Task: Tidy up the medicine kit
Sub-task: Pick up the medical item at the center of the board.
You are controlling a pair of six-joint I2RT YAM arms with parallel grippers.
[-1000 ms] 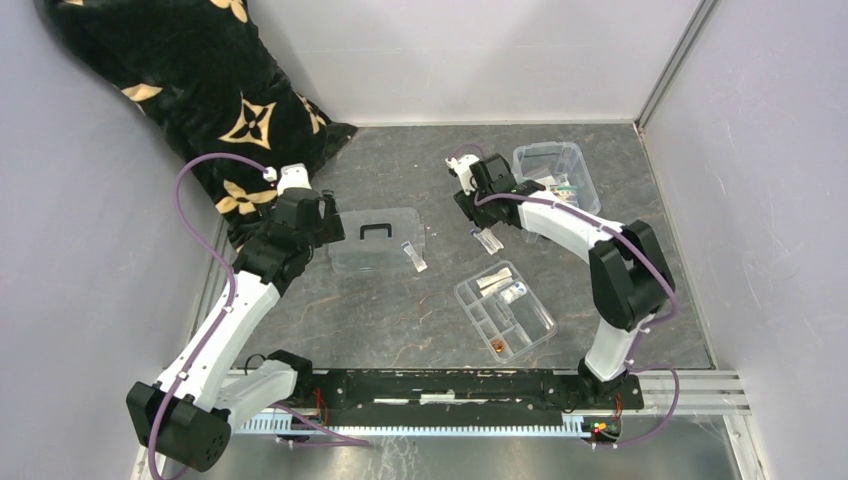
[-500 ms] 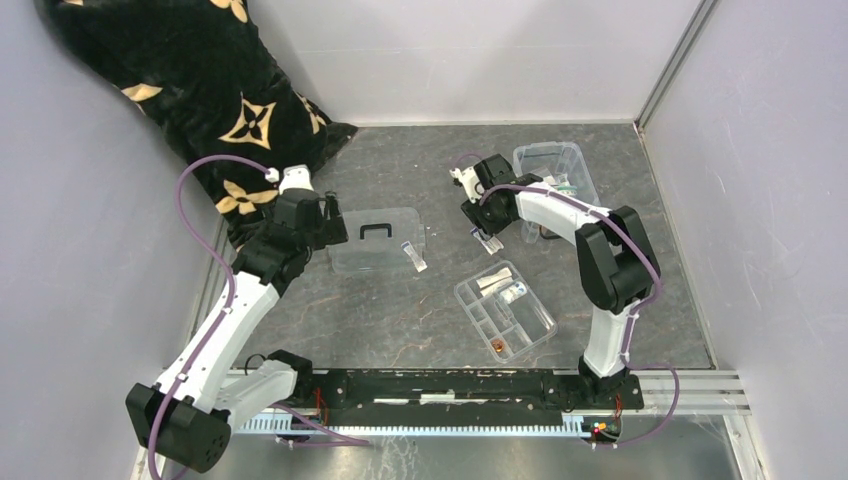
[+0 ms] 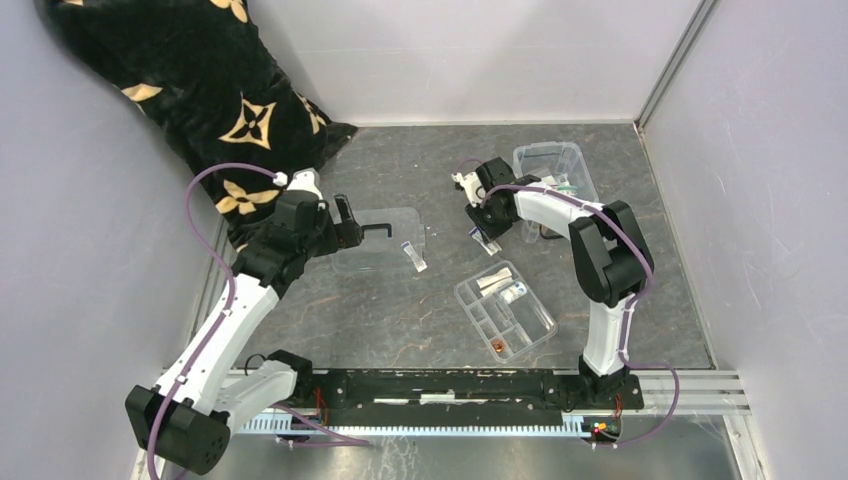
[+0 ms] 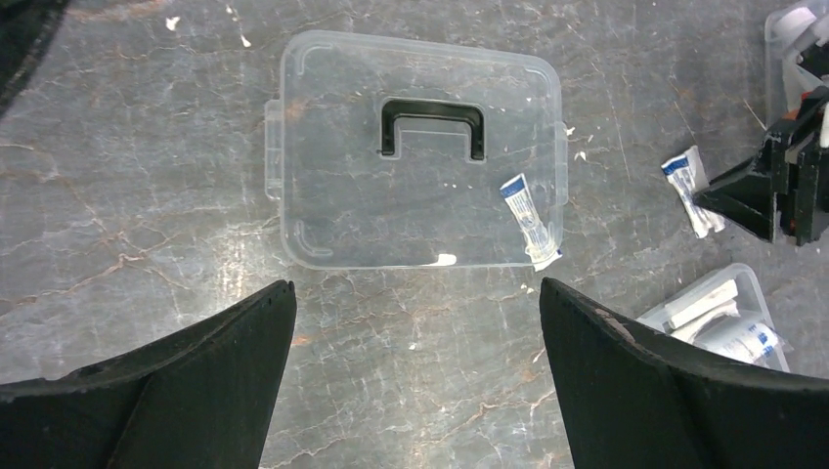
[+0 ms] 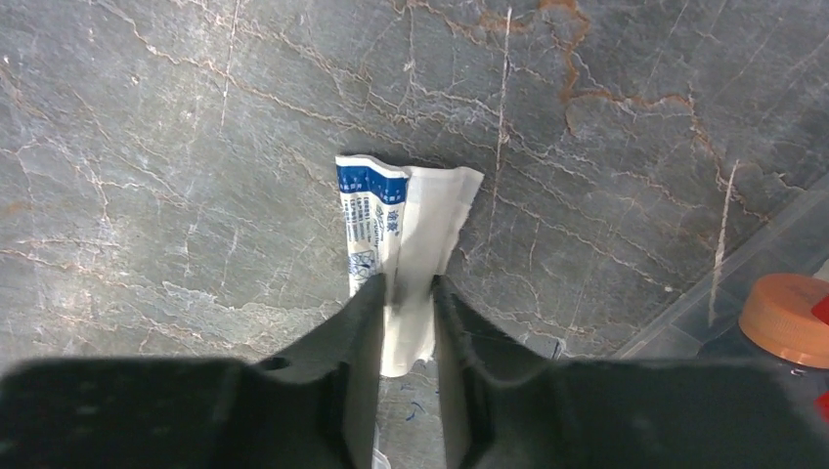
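Note:
The medicine kit's clear box (image 3: 555, 170) stands open at the back right. Its flat lid (image 3: 385, 240) with the black handle (image 4: 431, 128) lies apart at centre left, and one blue-and-white sachet (image 4: 530, 220) rests on the lid's right edge. My left gripper (image 4: 415, 322) hovers open over the left end of the lid, holding nothing. A second blue-and-white sachet (image 5: 406, 225) lies on the table left of the box. My right gripper (image 5: 409, 288) is down on it, its fingers pressed against both sides of the sachet.
A shallow clear divided tray (image 3: 505, 312) with a few small items, one of them orange (image 3: 497, 348), sits at front centre. A black patterned cushion (image 3: 200, 90) fills the back left corner. Grey walls close off the table on three sides.
My right gripper has dropped onto the sachet beside the box and its jaws have narrowed around it. My left gripper has moved right, over the near-left part of the lid.

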